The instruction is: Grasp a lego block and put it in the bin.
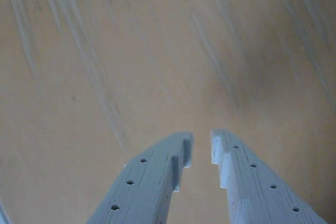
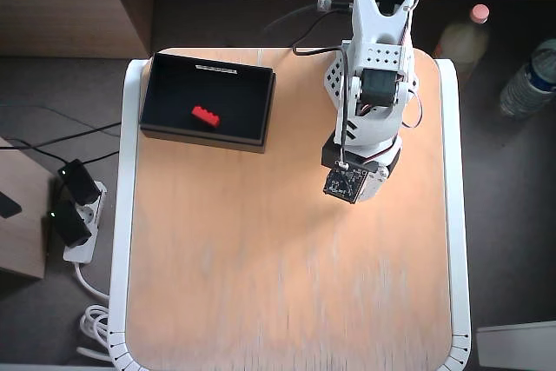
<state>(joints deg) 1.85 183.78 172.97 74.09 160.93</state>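
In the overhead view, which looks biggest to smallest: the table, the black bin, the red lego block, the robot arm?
1. Table, by far.
2. Robot arm and bin: similar; the arm rises toward the camera, so their order is unsure.
3. Lego block, lying inside the bin.

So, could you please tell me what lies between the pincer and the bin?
Nothing: the overhead view shows only bare tabletop between the pincer and the bin, where the lego block already lies.
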